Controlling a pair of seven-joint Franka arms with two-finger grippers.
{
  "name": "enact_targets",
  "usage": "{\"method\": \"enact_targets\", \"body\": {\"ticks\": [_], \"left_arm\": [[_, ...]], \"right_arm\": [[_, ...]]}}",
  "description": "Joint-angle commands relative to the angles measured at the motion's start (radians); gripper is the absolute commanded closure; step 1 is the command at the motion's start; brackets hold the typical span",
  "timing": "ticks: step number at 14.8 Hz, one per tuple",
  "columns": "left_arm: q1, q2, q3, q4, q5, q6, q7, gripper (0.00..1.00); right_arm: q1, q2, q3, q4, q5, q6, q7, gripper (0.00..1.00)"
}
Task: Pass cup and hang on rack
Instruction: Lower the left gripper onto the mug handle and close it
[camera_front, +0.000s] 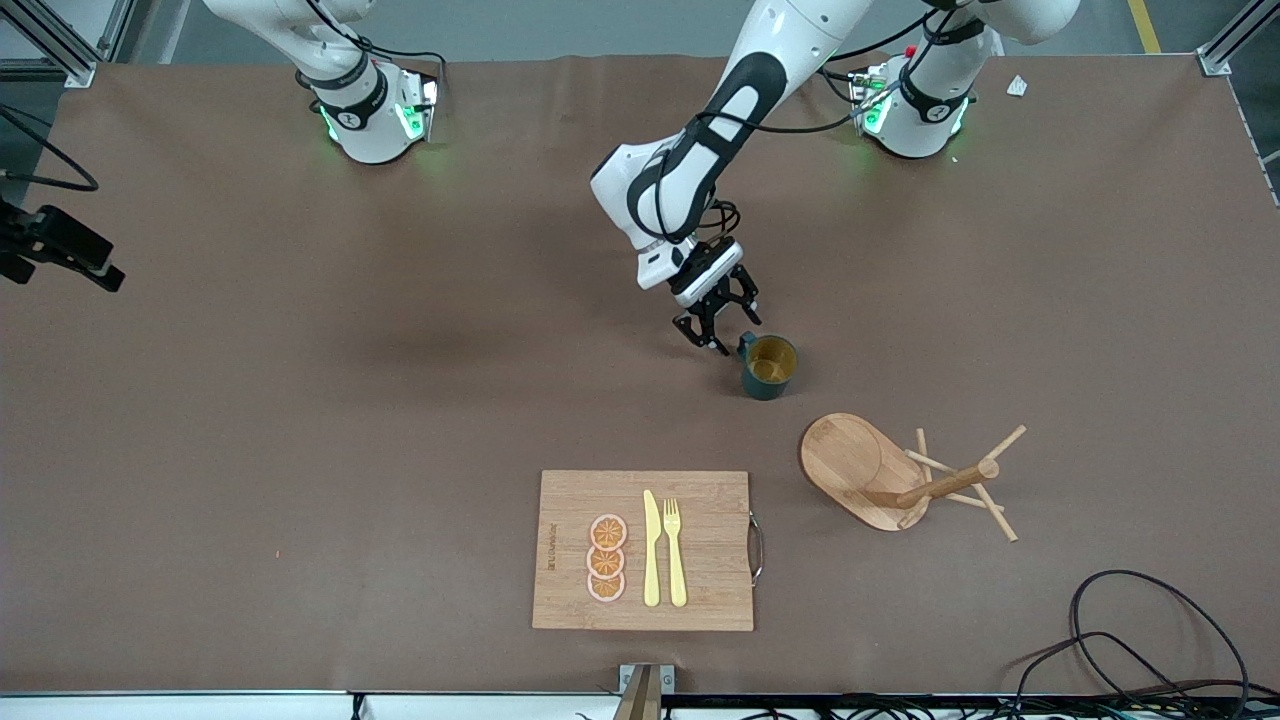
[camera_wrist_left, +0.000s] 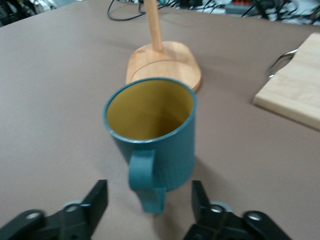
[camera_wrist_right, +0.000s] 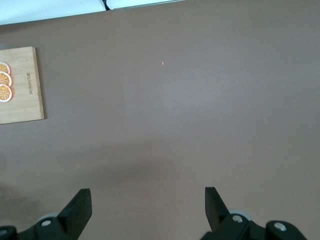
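Cup (camera_front: 769, 367) stands upright on the brown table (camera_front: 300, 420), mid-table, toward the left arm's end, mustard inside showing, handle turned to the left gripper (camera_front: 717, 328). Left gripper sits low just beside the cup; in the left wrist view the handle (camera_wrist_left: 147, 182) lies between the two black fingers (camera_wrist_left: 95, 200), one each side, with a gap on both sides, no contact visible, so the jaws are apart and holding nothing. Rack (camera_front: 905, 478) stands on its oval base, nearer to the front camera than the cup and a bit more toward the left arm's end, near the cup but not touching; central post and thin pegs lean out in the front view, nothing hung on them. In the left wrist view the rack base (camera_wrist_left: 164, 65) shows just past the cup rim. Cutting board (camera_front: 645, 550) lies nearest the front camera, carrying three orange slices (camera_front: 607, 558), a yellow knife (camera_front: 651, 548) and a yellow fork (camera_front: 675, 552). Right gripper (camera_wrist_right: 147, 212) waits over bare table at the right arm's end, fingers wide apart, holding nothing
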Motion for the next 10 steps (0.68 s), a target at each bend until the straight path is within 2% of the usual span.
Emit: {"method": "enact_targets", "body": {"ticks": [1,2,8,10], "left_arm": [[0.000,-0.012,0.002,-0.022,0.045,0.021,-0.034,0.41],[0.003,-0.010,0.002,-0.021,0.046,0.022,-0.034,0.46],[0.016,0.011,0.005,-0.011,0.077,0.024,-0.022,0.47],[0.019,0.023,0.005,0.001,0.085,0.024,-0.019,0.55]], "right_arm": [[-0.018,-0.009,0.011,0.003,-0.014,-0.012,0.013,0.00],[-0.022,-0.007,0.011,0.003,-0.010,-0.009,0.013,0.00],[-0.019,-0.006,0.011,0.003,-0.010,-0.008,0.014,0.00],[-0.016,-0.006,0.013,0.003,-0.014,-0.006,0.014,0.00]]}}
